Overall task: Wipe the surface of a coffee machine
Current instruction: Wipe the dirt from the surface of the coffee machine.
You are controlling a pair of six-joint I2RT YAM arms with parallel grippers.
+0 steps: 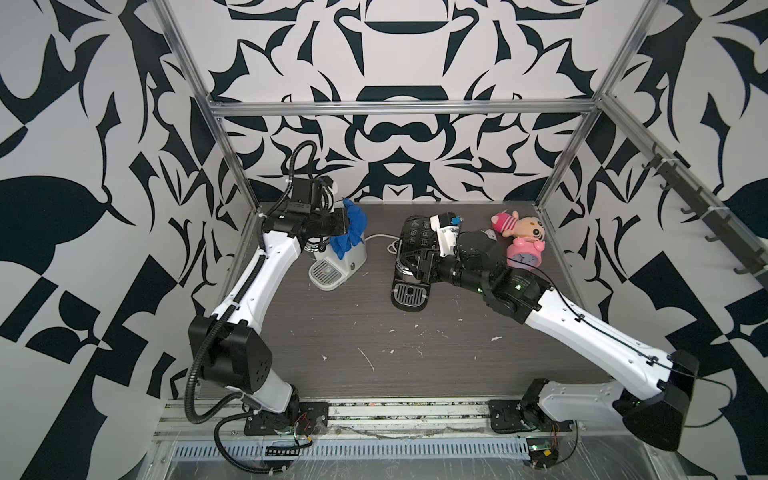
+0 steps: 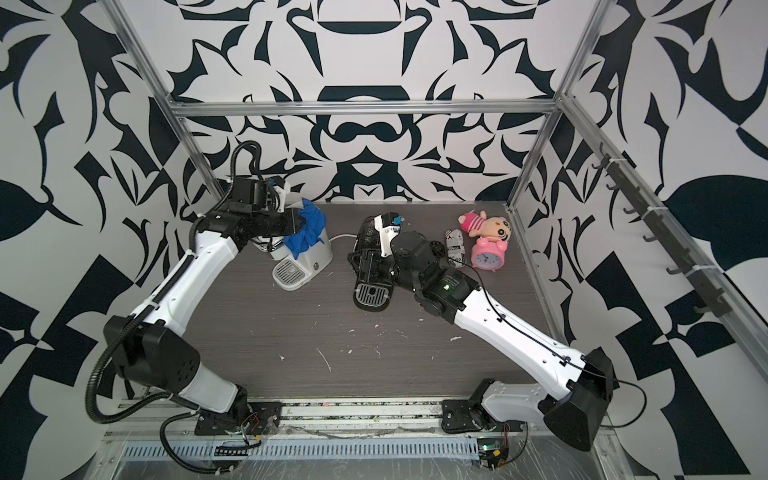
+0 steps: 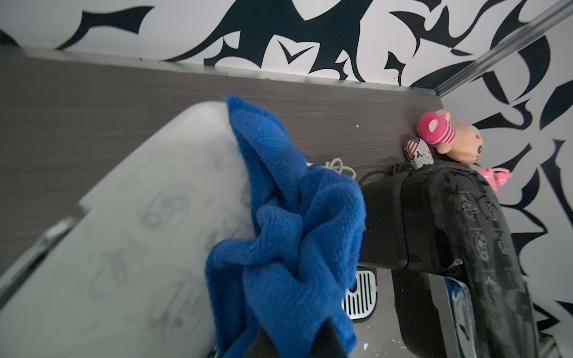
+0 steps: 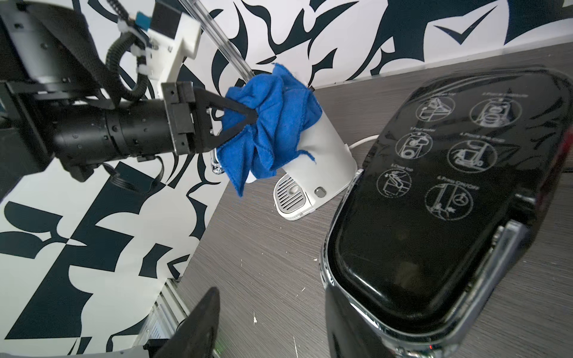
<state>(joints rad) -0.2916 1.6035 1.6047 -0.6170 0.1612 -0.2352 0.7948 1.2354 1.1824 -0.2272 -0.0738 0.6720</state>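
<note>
A white coffee machine (image 1: 349, 255) (image 4: 322, 148) stands at the back left of the table. My left gripper (image 4: 255, 116) (image 3: 294, 341) is shut on a crumpled blue cloth (image 1: 352, 227) (image 2: 309, 230) (image 3: 288, 232), which lies against the top of the white machine. A black coffee machine (image 1: 415, 237) (image 4: 434, 201) with white pictograms on its lid stands mid-table. My right gripper (image 4: 269, 325) (image 1: 417, 259) is open at the black machine's front. One finger lies beside its chrome edge, and only bare table shows between the fingers.
A plush doll (image 1: 519, 224), a pink alarm clock (image 1: 524, 253) and a printed can (image 2: 455, 249) sit at the back right. A white cable (image 1: 384, 239) runs between the two machines. Metal frame posts stand at the back corners.
</note>
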